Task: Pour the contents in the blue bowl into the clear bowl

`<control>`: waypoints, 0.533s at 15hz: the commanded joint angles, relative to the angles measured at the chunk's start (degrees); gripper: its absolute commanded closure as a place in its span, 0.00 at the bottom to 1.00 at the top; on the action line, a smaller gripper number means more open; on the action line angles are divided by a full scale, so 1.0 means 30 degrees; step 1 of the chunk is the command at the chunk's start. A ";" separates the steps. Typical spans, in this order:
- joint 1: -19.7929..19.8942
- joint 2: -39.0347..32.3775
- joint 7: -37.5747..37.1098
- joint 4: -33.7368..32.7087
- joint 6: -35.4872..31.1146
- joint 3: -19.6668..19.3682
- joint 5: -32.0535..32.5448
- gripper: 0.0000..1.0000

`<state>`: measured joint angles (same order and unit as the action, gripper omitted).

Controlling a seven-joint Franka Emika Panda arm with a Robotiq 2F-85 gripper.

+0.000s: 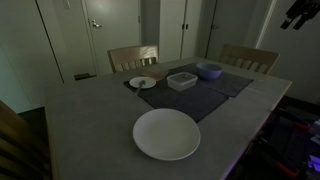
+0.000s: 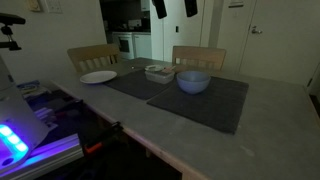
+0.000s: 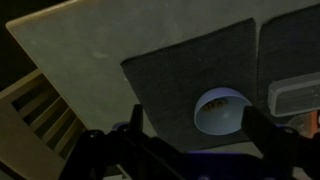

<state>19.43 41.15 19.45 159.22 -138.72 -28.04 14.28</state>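
Observation:
The blue bowl (image 1: pixel 209 71) sits on a dark placemat at the far side of the table, and shows in both exterior views (image 2: pixel 193 81). In the wrist view the blue bowl (image 3: pixel 220 110) holds some small brownish bits. The clear bowl (image 1: pixel 182 80) stands right beside it on the mats, apart from it (image 2: pixel 159 72), and shows at the right edge of the wrist view (image 3: pixel 295 97). My gripper (image 2: pixel 175 8) hangs high above the two bowls, open and empty (image 1: pixel 300 15). In the wrist view its fingers (image 3: pixel 192 118) frame the blue bowl far below.
A large white plate (image 1: pixel 167 134) lies near the table's front edge (image 2: pixel 98 77). A small white saucer (image 1: pixel 143 82) sits on the mat by the clear bowl. Dark placemats (image 2: pixel 200 100) cover the middle. Two wooden chairs (image 1: pixel 133 56) stand behind the table.

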 commanded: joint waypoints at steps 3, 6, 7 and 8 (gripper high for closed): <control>0.0354 0.0161 0.0917 -0.0008 -0.0001 -0.0079 -0.0467 0.00; 0.0228 -0.0314 0.1149 -0.0576 0.0451 -0.0132 -0.0458 0.00; 0.0152 -0.0493 0.1267 -0.0820 0.0610 -0.0160 -0.0438 0.00; 0.0107 -0.0525 0.1560 -0.1083 0.0928 -0.0223 -0.0369 0.00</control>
<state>19.40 41.85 21.33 158.77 -138.48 -29.31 14.05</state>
